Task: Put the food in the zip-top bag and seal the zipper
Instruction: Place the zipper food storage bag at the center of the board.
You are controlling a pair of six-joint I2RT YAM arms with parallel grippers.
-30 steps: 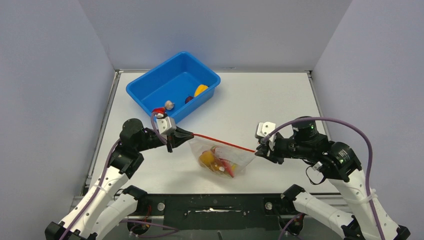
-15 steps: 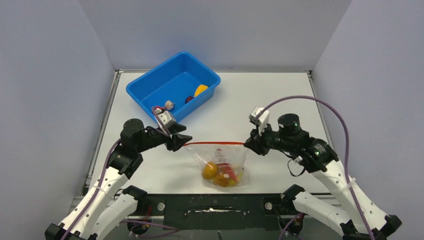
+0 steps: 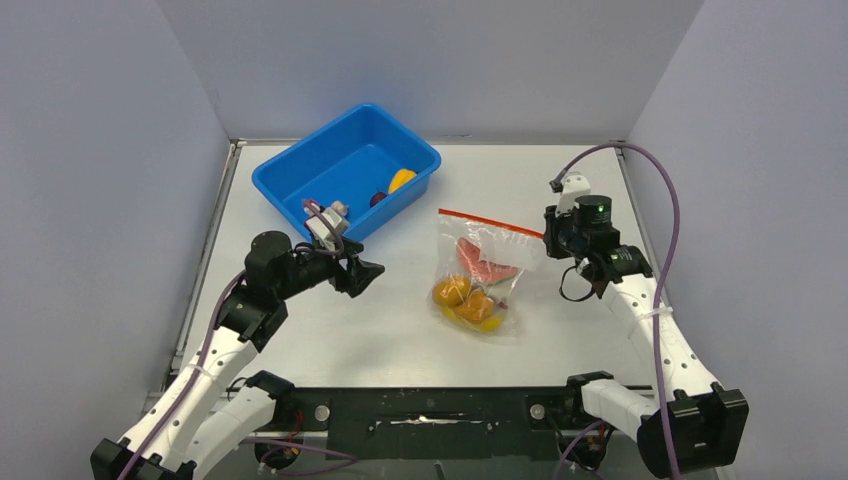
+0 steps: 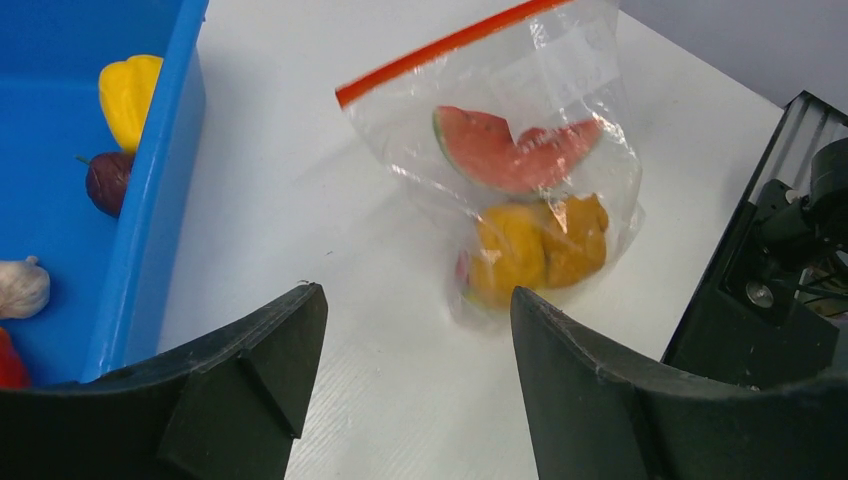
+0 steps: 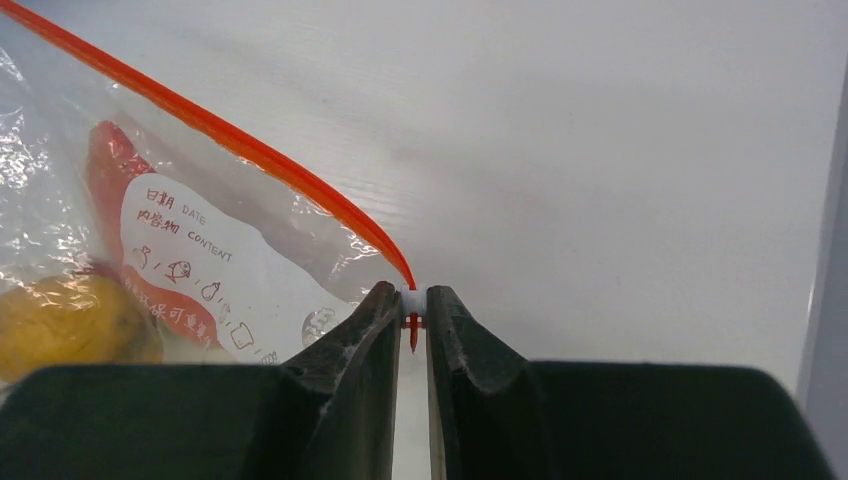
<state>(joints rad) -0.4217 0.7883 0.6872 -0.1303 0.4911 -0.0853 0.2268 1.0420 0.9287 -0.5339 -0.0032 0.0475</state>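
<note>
The clear zip-top bag lies right of the table's centre. Inside it are food pieces: a pink-red slice and orange lumps. Its red-orange zipper runs along the far edge. My right gripper is shut on the zipper's right end, pinching the small white slider. My left gripper is open with nothing between its fingers, a hand's width left of the bag and near the tub.
The blue tub stands at the back left. It holds a yellow piece, a dark round fruit and a white garlic. The right table edge lies just beyond my right gripper.
My left gripper let go of the zipper's left end and opened. My right arm swung back and to the right, carrying the bag with it by the zipper.
</note>
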